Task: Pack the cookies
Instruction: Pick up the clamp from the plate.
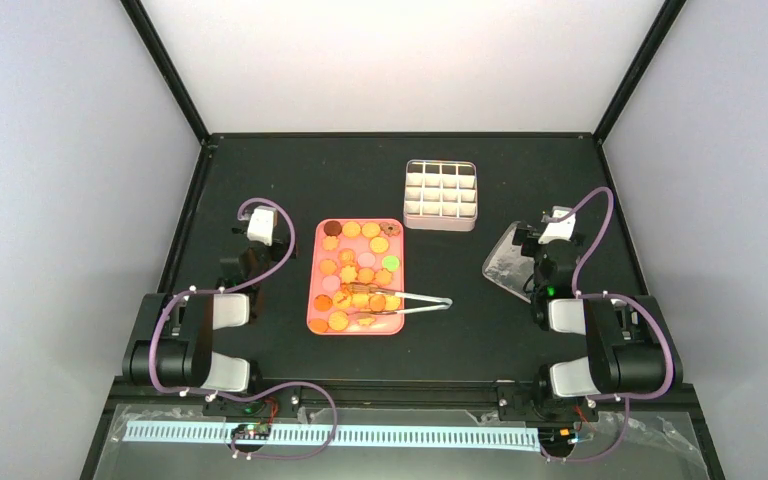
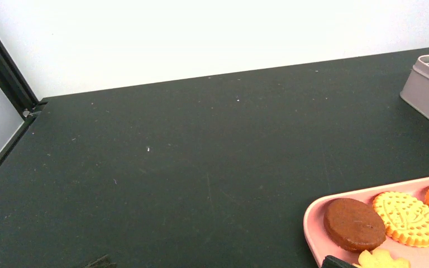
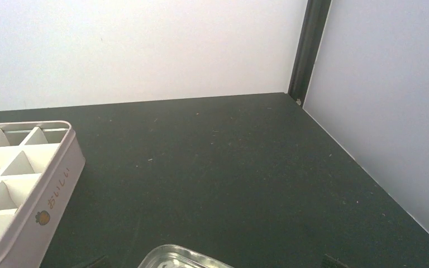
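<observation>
Left gripper (image 1: 257, 232) hangs wide open and empty near the left edge of the table (image 1: 290, 180). Right gripper (image 1: 545, 240) is spread too, over a clear lid (image 1: 505, 265) by the right edge. All the cookies (image 1: 358, 270) sit on the pink tray (image 1: 314, 295) mid-table, tongs (image 1: 415, 302) across its near-right corner. The divided tin (image 1: 440, 195) toward the far edge shows only empty cells, so packing looks unstarted.

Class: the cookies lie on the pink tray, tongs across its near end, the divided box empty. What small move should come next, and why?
Probably the right gripper, open and empty, should reach left toward the tongs: their joined end overhangs the tray on its side, and the cookies all lie unpacked on it.
</observation>
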`<state>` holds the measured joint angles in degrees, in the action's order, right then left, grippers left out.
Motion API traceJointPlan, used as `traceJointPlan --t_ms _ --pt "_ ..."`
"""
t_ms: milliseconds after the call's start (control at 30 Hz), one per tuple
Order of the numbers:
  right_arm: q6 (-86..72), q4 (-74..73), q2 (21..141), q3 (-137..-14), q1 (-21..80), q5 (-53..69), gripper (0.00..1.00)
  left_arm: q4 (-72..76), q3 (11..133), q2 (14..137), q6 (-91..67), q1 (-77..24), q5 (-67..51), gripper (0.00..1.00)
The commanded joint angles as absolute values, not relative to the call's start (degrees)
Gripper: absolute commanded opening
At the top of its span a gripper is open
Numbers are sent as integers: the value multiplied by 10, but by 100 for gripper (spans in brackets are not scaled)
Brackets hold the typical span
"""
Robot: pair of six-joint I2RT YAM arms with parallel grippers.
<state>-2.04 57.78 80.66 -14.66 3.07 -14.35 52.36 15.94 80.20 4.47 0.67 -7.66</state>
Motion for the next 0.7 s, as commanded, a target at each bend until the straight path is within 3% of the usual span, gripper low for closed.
traceJointPlan --t_ms 0,267,467,600,667 --pt "-28 601 803 -154 27 -140 100 535 176 793 46 6 -74 99" --pt "-39 552 770 -172 28 -177 100 534 178 794 47 6 -75 99" --pt "-90 158 699 -395 28 -159 100 477 213 780 57 5 -98 99" --pt "-245 62 698 -462 26 -65 100 130 407 776 107 6 -158 99" --pt "-265 37 703 -485 23 43 100 8 498 788 152 5 -190 99"
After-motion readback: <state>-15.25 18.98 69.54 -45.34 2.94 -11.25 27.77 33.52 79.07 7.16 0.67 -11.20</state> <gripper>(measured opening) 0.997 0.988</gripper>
